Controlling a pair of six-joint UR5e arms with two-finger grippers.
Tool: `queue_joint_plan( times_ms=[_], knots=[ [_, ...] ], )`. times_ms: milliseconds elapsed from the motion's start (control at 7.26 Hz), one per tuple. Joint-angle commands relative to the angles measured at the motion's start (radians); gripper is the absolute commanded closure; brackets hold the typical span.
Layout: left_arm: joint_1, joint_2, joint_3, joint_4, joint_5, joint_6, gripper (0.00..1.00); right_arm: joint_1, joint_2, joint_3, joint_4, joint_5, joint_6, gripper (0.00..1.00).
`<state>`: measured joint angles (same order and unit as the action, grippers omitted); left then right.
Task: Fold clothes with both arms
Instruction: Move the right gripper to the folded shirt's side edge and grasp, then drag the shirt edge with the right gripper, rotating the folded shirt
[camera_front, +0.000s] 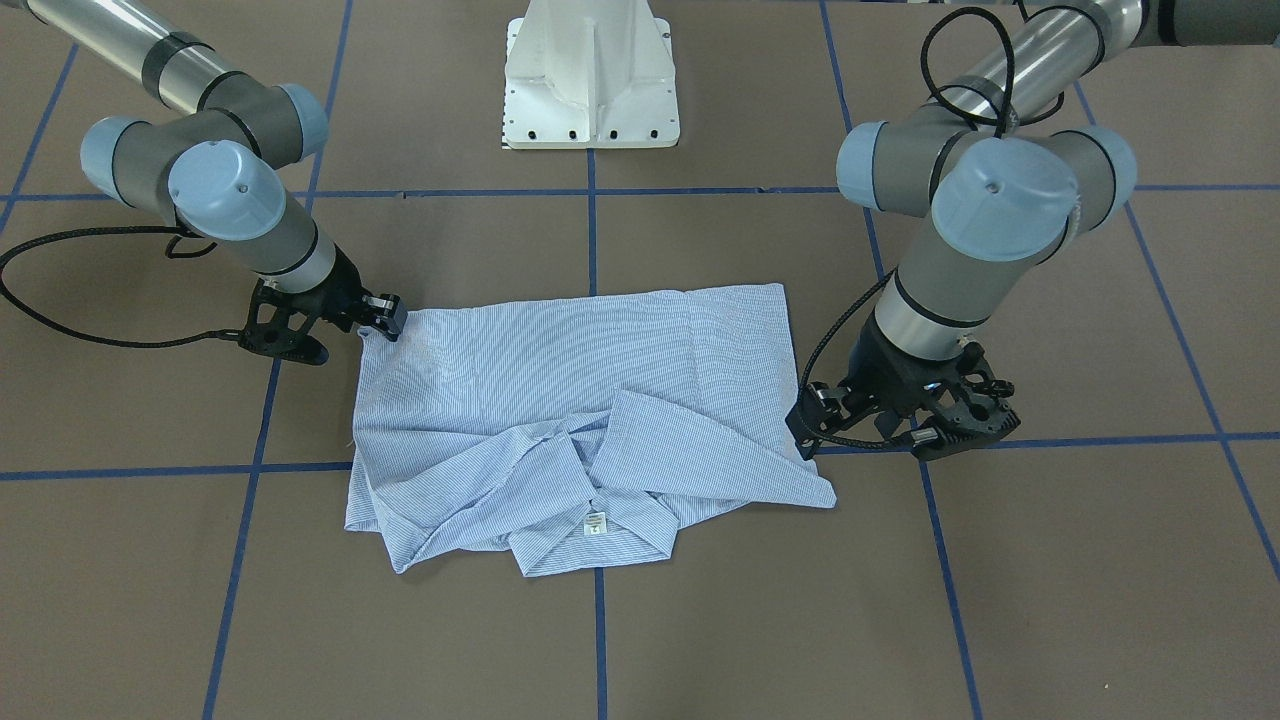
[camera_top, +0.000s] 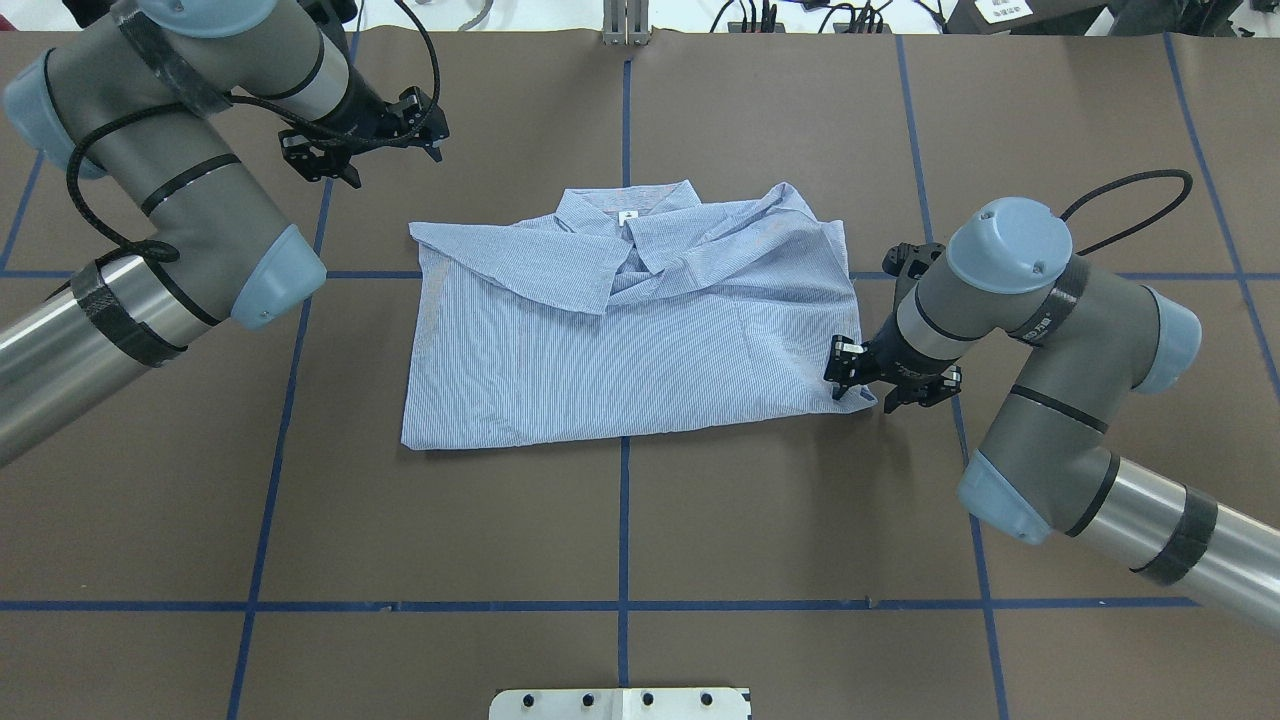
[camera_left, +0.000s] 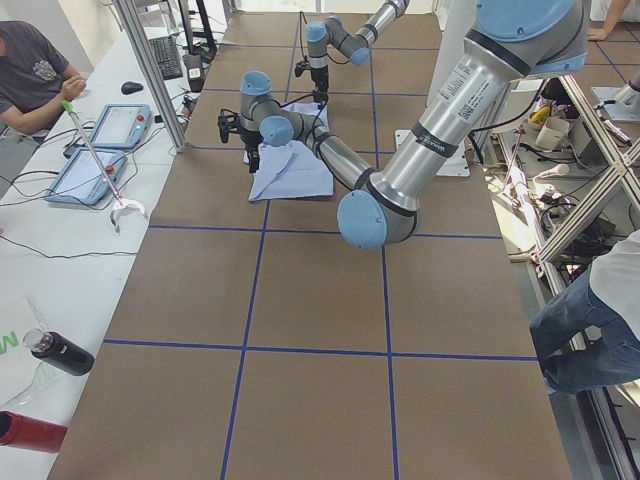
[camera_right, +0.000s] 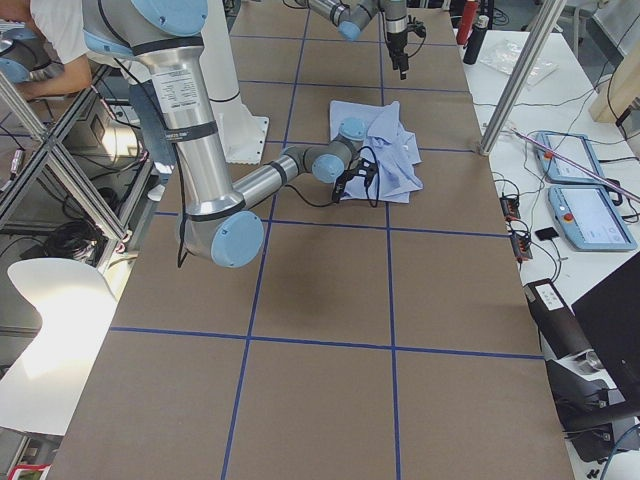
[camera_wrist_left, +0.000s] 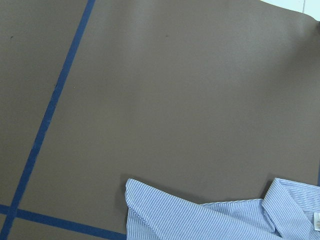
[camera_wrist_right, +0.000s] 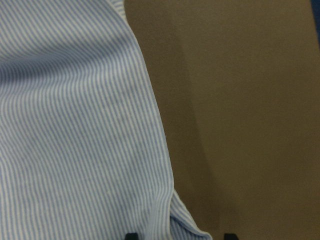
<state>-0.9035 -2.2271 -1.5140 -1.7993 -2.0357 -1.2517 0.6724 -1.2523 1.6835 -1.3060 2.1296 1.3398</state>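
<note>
The light blue striped shirt (camera_top: 620, 340) lies folded into a rough rectangle mid-table, with its collar and white neck label (camera_top: 628, 215) on the far side and its sleeves folded across. It also shows in the front view (camera_front: 600, 380). My right gripper (camera_top: 850, 378) sits low at the shirt's near right corner. In the right wrist view the hem corner (camera_wrist_right: 165, 200) lies between the spread fingertips (camera_wrist_right: 131, 235), so it is open. My left gripper (camera_top: 385, 140) hangs open above bare table beyond the shirt's far left corner (camera_wrist_left: 145, 200) and touches nothing.
The brown table surface (camera_top: 700, 520) is marked with blue tape lines. The white pedestal base (camera_front: 590, 80) stands on the robot's side. Seated operators, tablets (camera_left: 95, 170) and bottles (camera_left: 60, 352) are along the table's far side edge.
</note>
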Motion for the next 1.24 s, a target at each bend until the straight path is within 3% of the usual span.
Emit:
queue_joint_plan(
  times_ms=[0, 413, 551, 826, 964, 1102],
  knots=[
    [-0.002, 0.004, 0.0, 0.0, 0.0, 0.002, 0.0, 0.003, 0.001, 0.012, 0.001, 0.006, -0.001, 1.0],
    [-0.002, 0.006, 0.0, 0.0, 0.0, 0.0, 0.0, 0.015, -0.012, 0.066, 0.002, 0.056, -0.001, 1.0],
    [-0.003, 0.006, 0.0, 0.0, 0.0, 0.0, 0.0, 0.019, -0.056, 0.141, 0.002, 0.105, -0.001, 1.0],
    [-0.002, 0.006, -0.003, 0.0, 0.0, 0.0, 0.0, 0.016, -0.238, 0.373, 0.004, 0.174, -0.033, 1.0],
    [-0.003, 0.006, -0.008, 0.0, 0.002, 0.0, 0.0, 0.004, -0.309, 0.44, 0.005, 0.209, -0.033, 1.0],
    [0.0, 0.01, -0.008, -0.005, 0.017, -0.039, 0.0, -0.025, -0.385, 0.453, 0.089, 0.254, -0.03, 1.0]
  ],
)
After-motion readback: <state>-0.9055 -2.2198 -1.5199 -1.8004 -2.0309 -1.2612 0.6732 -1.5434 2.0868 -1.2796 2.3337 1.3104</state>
